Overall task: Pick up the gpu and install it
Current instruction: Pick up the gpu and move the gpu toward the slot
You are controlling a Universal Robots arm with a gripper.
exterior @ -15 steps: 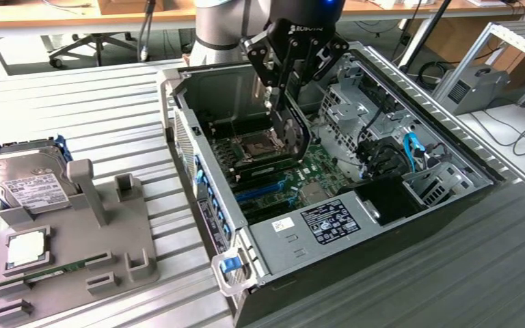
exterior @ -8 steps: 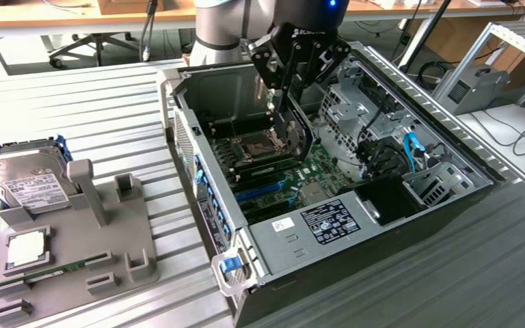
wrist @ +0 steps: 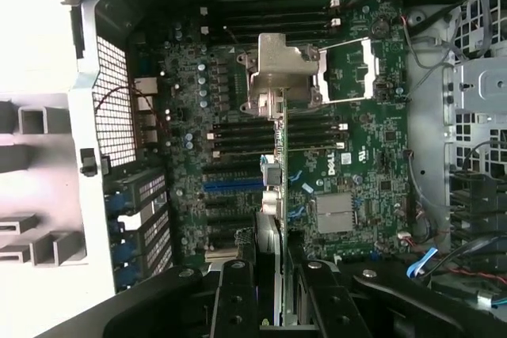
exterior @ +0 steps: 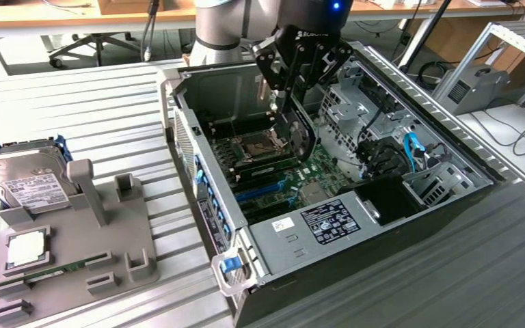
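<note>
My gripper (exterior: 290,92) hangs over the open computer case (exterior: 445,205) and is shut on the gpu (exterior: 301,133). The gpu hangs on edge below the fingers, its dark round cooler facing the exterior view's right, and its lower edge is well above the green motherboard (exterior: 303,181). In the wrist view the gpu (wrist: 276,187) is a thin edge-on strip between my two black fingers (wrist: 238,298), running over the motherboard's (wrist: 356,140) slots beside the blue slot (wrist: 230,185). The card touches no slot.
A grey holder tray (exterior: 80,260) stands at the exterior view's left. It carries a silver hard drive (exterior: 21,181), a square processor chip (exterior: 27,249) and a narrow memory stick (exterior: 48,277). Drive cages and blue cables (exterior: 413,154) fill the case's far side.
</note>
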